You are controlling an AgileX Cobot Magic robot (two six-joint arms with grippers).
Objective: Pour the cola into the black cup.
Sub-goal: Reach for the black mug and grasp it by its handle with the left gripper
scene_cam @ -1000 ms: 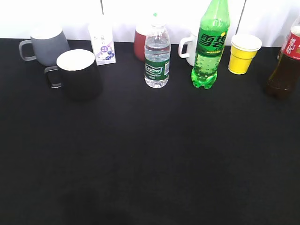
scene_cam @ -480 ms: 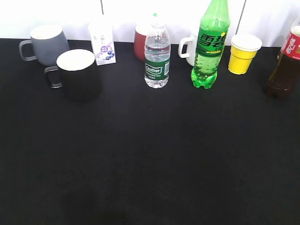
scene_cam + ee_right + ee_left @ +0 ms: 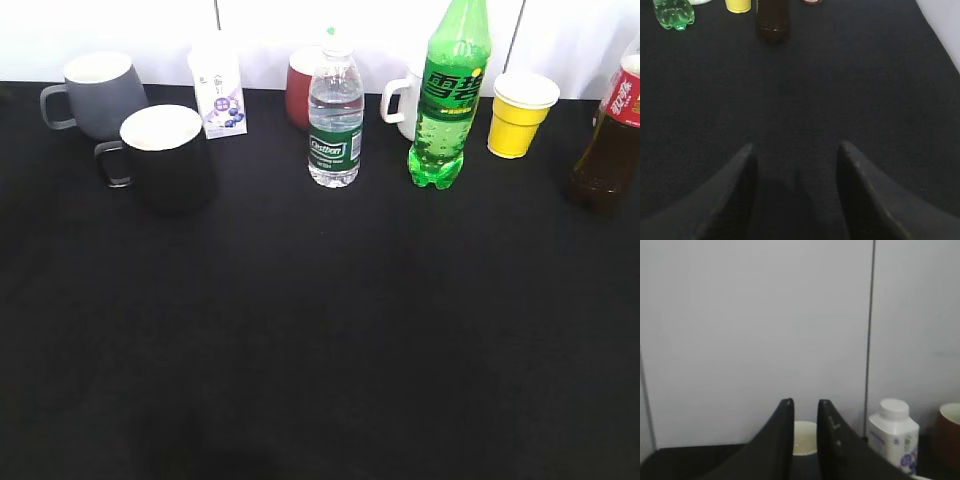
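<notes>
Black cloth table (image 3: 320,340), white panelled wall (image 3: 270,25) behind. Objects lined along far edge; near half bare. Cola (image 3: 610,140) at far right edge, cut by frame. Black cup (image 3: 168,158) far left, just in front of grey mug (image 3: 95,95). Left gripper (image 3: 804,415) nearly pressed together, thin gap, holding nothing. Right gripper (image 3: 796,160) spread wide, empty, cola base (image 3: 772,22) well ahead.
</notes>
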